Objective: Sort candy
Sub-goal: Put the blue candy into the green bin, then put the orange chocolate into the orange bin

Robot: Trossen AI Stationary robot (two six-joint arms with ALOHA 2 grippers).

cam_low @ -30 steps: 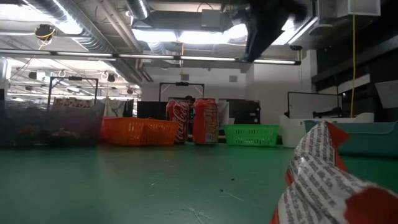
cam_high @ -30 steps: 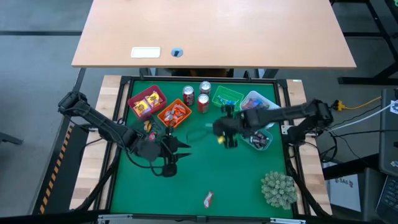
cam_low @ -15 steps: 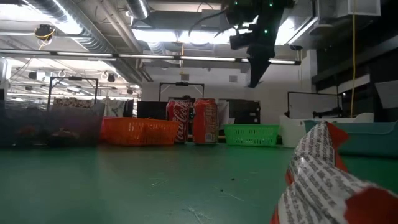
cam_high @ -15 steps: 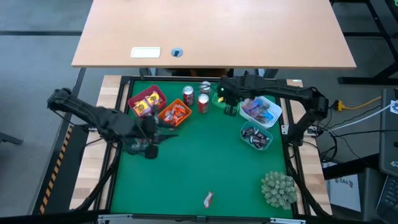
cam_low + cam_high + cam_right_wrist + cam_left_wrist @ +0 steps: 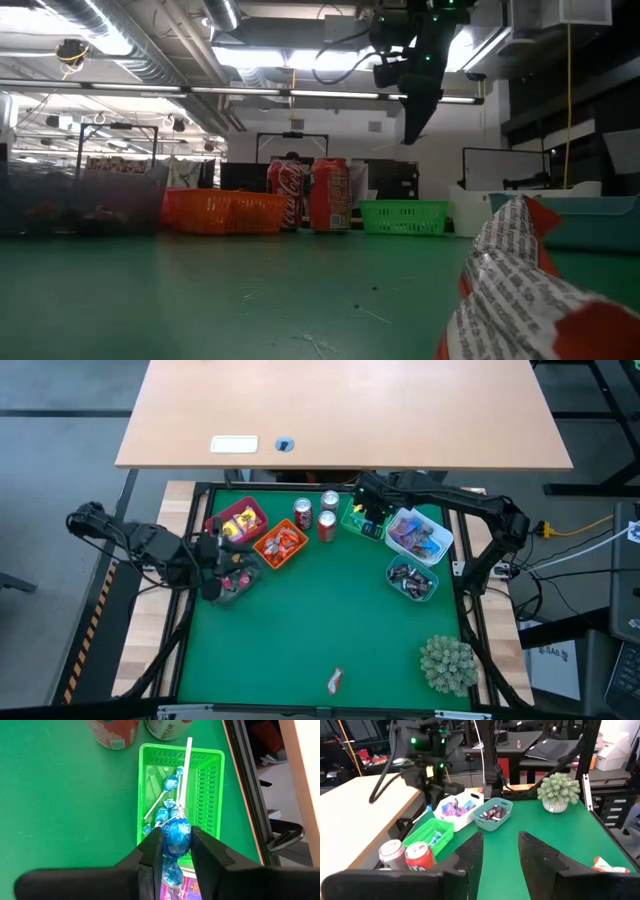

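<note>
My right gripper [image 5: 172, 851] [image 5: 363, 512] hangs above the green basket [image 5: 210, 795] [image 5: 403, 216] at the table's far side, shut on a blue lollipop [image 5: 176, 837]. Several more blue lollipops [image 5: 167, 787] lie in that basket. My left gripper [image 5: 500, 855] [image 5: 225, 563] stands open and empty at the table's left, over a dark bin [image 5: 240, 578]. One red-and-white wrapped candy [image 5: 335, 680] [image 5: 520, 290] lies on the green mat near the front edge. My right gripper pinches the lollipop's blue wrapped head [image 5: 176, 827] between its two fingers, which point steeply down. The white stick [image 5: 186, 770] juts out past the fingertips over the basket. The lollipop is lifted clear of the basket.
Along the far side stand a red basket of yellow candy [image 5: 235, 525], an orange basket [image 5: 280, 543] and soda cans [image 5: 326, 525]. A white bin of purple candy [image 5: 415, 535], a teal bin of dark candy [image 5: 412, 580] and a spiky plant [image 5: 447, 663] are on the right.
My right gripper has swung from the table's middle toward the far edge and now hangs over the green basket with the lollipop. My left gripper has drawn back toward the table's left edge and risen a little.
</note>
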